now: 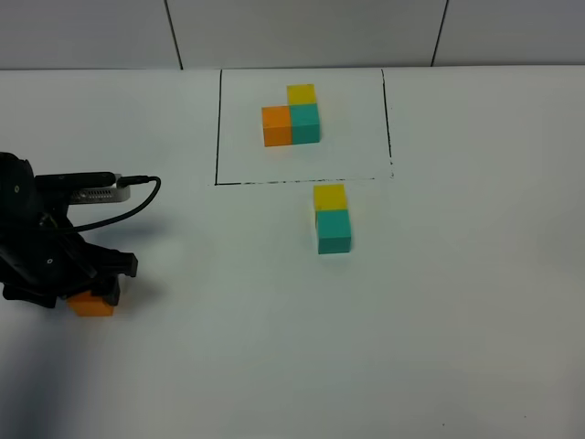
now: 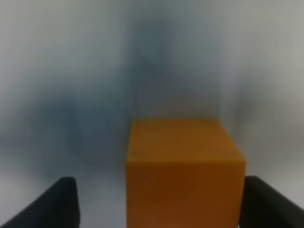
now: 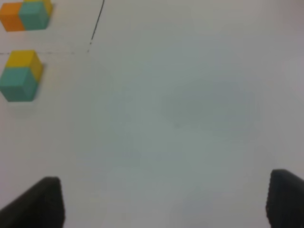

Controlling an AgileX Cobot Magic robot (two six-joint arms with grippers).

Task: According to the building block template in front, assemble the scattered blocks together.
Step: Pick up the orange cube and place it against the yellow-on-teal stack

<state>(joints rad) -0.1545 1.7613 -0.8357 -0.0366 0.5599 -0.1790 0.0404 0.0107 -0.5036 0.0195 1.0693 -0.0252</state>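
We see the left arm (image 1: 41, 251) crouched low at the near left of the white tabletop (image 1: 457, 320). Its left jaws stand apart astride the small matte orange cube (image 1: 91, 305), with a gap on one side. The joined yellow cube (image 1: 330, 196) and teal cube (image 1: 335, 230) sit well to the right, just near of the black-framed three-cube template (image 1: 292, 114). The right jaws, also apart, hang well to the right of that pair.

text: none legible | labels: none | brands: none | numbers: none | signs: none | all three views checked, left wrist view too blurred to read
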